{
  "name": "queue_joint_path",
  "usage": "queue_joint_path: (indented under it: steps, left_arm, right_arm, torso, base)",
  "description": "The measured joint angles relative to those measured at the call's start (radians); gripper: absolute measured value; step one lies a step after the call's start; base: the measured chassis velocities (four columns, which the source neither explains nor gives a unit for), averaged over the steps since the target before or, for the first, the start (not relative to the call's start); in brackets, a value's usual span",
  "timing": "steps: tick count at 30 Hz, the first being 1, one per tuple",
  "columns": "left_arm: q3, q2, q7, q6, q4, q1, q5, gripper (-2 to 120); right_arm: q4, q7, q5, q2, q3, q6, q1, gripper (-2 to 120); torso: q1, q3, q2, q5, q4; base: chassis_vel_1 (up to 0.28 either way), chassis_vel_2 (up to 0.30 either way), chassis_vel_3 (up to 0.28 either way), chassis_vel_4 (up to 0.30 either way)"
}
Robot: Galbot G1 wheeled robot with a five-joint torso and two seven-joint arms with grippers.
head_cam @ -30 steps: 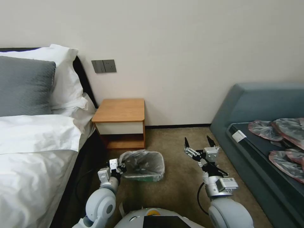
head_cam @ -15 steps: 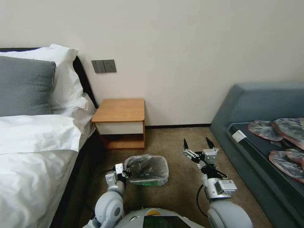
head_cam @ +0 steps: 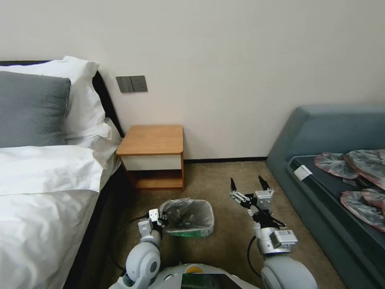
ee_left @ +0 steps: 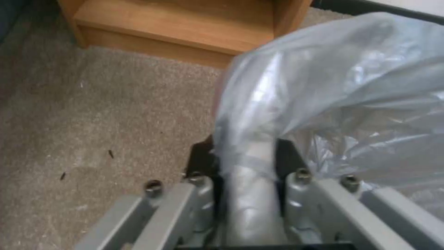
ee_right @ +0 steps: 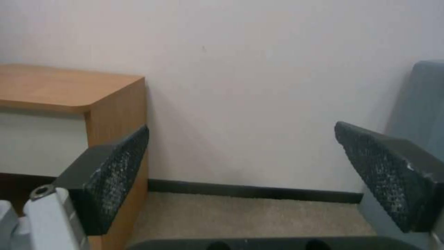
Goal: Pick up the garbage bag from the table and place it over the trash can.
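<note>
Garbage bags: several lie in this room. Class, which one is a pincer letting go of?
The garbage bag draped over the trash can on the carpet: the left pincer is letting go of its rim. The other bags lie loose on the sofa, untouched.

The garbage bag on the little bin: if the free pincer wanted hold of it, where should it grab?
Probably the bag's free edge on the far rim of the trash can, reached from the right. The garbage bag drapes loosely over the bin there, while the left pincer is releasing the near-left edge. The right pincer hovers open on that side.
</note>
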Motion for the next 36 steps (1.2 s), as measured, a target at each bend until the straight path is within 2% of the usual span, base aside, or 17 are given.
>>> queue_joint_path:
  steps: [2, 3, 5, 8, 16, 18, 21, 35, 36]
  left_arm:
    - [0.0, -0.005, 0.0, 0.0, 0.011, -0.01, -0.001, 32]
    - [0.0, -0.005, 0.0, 0.0, 0.011, -0.01, -0.001, 32]
    - [0.0, -0.009, 0.001, 0.0, 0.015, -0.016, -0.002, 42]
    - [-0.002, -0.01, 0.004, 0.0, 0.015, -0.017, -0.002, 51]
    - [-0.012, -0.007, 0.069, -0.024, 0.019, -0.024, 0.04, 83]
    - [-0.012, -0.008, 0.07, -0.024, 0.019, -0.025, 0.042, 84]
    - [-0.019, -0.01, 0.077, -0.026, 0.015, -0.028, 0.051, 99]
    - [-0.057, 0.005, 0.093, -0.023, -0.045, 0.011, 0.073, 100]
    - [-0.074, 0.008, 0.109, -0.031, -0.059, 0.018, 0.075, 100]
  right_arm:
    - [0.0, 0.001, 0.0, -0.002, 0.0, 0.0, -0.002, 100]
    - [0.0, 0.001, 0.0, -0.002, 0.0, 0.0, -0.002, 100]
    - [0.0, 0.001, 0.0, -0.005, 0.0, 0.0, -0.005, 100]
    - [0.0, 0.001, 0.0, -0.006, 0.0, 0.0, -0.006, 100]
    - [0.0, 0.003, -0.005, -0.002, -0.01, 0.001, -0.011, 100]
    - [0.0, 0.003, -0.005, -0.002, -0.011, 0.001, -0.011, 100]
    - [0.003, 0.005, -0.006, -0.001, -0.012, 0.003, -0.015, 100]
    - [0.007, 0.018, 0.01, -0.012, -0.011, 0.001, -0.01, 100]
    - [0.008, 0.026, 0.016, -0.012, -0.01, 0.001, -0.01, 100]
  torso:
    - [0.0, 0.0, 0.0, 0.0, 0.0]
    - [0.0, 0.0, 0.0, 0.0, 0.0]
    - [0.0, 0.0, 0.0, -0.0001, -0.0001]
    - [0.0, 0.0, 0.0, -0.0001, -0.0001]
    - [0.0, 0.0, 0.0, -0.0001, -0.0001]
    - [0.0, 0.0, 0.0, -0.0001, -0.0001]
    - [0.0, 0.0, 0.0, -0.0001, -0.0001]
    - [0.0, 0.0, 0.0, -0.0001, 0.0]
    - [0.0, 0.0, 0.0, -0.0001, 0.0]
  base:
    - [0.0, 0.0, 0.0, 0.0]
    - [0.0, 0.0, 0.0, 0.0]
    - [0.0, 0.0, 0.0, 0.0]
    - [0.0, 0.0, 0.0, 0.0]
    - [0.0, 0.0, 0.0, 0.0]
    - [0.0, 0.0, 0.0, 0.0]
    - [0.0, 0.0, 0.0, 0.0]
    - [0.0, 0.0, 0.0, 0.0]
    - [0.0, 0.0, 0.0, 0.0]
